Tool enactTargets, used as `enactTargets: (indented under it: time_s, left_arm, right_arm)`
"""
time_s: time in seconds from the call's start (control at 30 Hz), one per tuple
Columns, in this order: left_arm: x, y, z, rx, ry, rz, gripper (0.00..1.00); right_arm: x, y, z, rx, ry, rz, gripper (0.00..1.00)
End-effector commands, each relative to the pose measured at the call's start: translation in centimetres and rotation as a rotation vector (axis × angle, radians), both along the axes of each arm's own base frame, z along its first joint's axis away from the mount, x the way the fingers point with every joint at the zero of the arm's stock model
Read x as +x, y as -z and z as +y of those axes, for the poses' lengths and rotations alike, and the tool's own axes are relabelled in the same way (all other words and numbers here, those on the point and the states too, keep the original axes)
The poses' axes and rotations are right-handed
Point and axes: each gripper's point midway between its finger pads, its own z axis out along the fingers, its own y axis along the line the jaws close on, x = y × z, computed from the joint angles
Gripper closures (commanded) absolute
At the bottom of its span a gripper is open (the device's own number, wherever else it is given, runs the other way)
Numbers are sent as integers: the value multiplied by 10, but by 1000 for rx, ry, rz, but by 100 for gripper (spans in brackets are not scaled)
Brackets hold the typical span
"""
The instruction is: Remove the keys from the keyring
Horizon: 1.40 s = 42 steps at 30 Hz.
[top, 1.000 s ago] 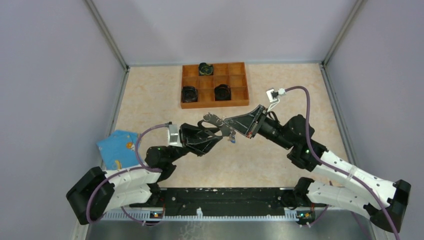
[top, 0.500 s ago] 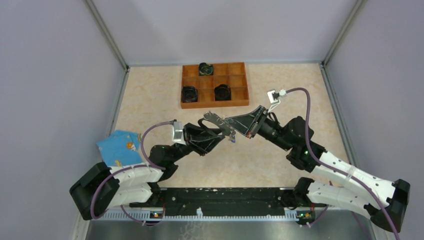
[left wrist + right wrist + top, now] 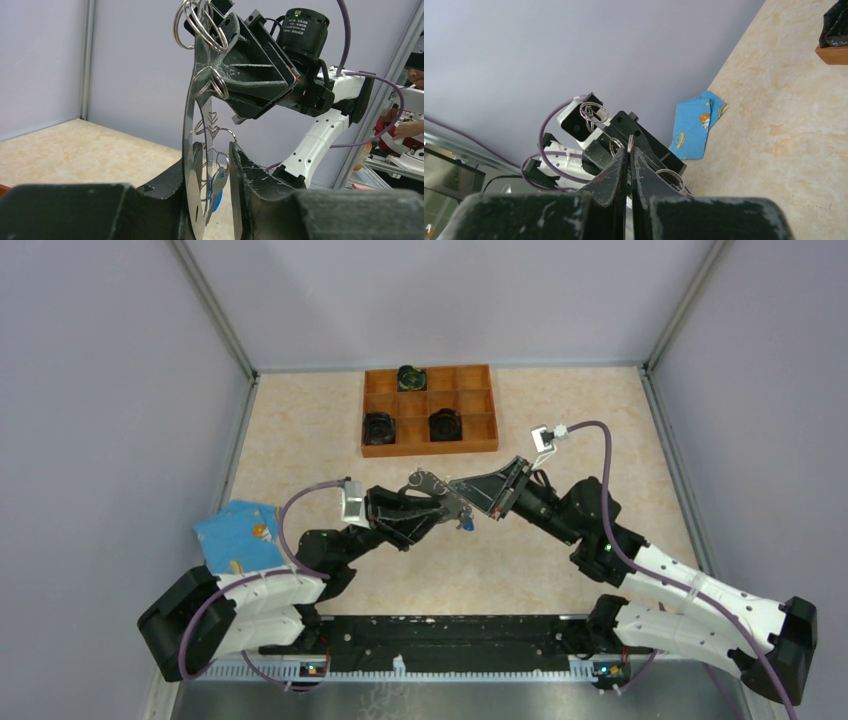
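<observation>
Over the table (image 3: 570, 430), well apart from the wooden tray (image 3: 430, 449), our right gripper (image 3: 629, 150) clamps the keyring (image 3: 191, 125) by its edge, holding it in the air. The jaws of our left gripper (image 3: 215, 150) stand parted around its lower rim and the dangling blue-headed keys (image 3: 217, 194).

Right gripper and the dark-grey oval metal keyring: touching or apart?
Touching. Left wrist view shows the right gripper clamped on the top of the dark-grey oval metal keyring.

A lab test cell (grey walls (image 3: 100, 390), metal posts (image 3: 214, 308)).
</observation>
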Motion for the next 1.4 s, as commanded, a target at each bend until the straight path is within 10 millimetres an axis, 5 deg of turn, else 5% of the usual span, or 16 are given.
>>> enactTargets:
  time_s: [0.0, 0.13, 0.2, 0.3, 0.4, 0.57, 0.7, 1.0, 1.37]
  left_arm:
    - [-31, -73, 33, -270, 13, -220, 70]
    - [-23, -71, 27, -253, 26, -150, 97]
    - [-10, -66, 17, -205, 30, -32, 100]
    - [17, -34, -5, 21, -1, 251, 100]
    - [28, -15, -6, 192, -66, 400, 100]
    - [26, 28, 3, 524, -106, 641, 100]
    - [16, 54, 14, 753, -80, 815, 100]
    - [-22, 68, 25, 868, 260, 1066, 100]
    - [-40, 65, 24, 728, 602, 1224, 100]
  right_arm:
    - [-5, -27, -7, 84, 3, -43, 100]
    - [-3, -15, -6, 58, 16, -27, 100]
    - [1, -3, -10, 14, 42, -24, 98]
    - [10, 21, -20, -96, 117, -17, 62]
    - [16, 45, -36, -241, 186, -55, 26]
    - [20, 86, -56, -436, 236, -129, 1]
    - [18, 104, -55, -430, 221, -193, 1]
    - [3, 126, -60, -328, 197, -280, 1]
    - [-58, 138, -45, -233, -19, -612, 11]
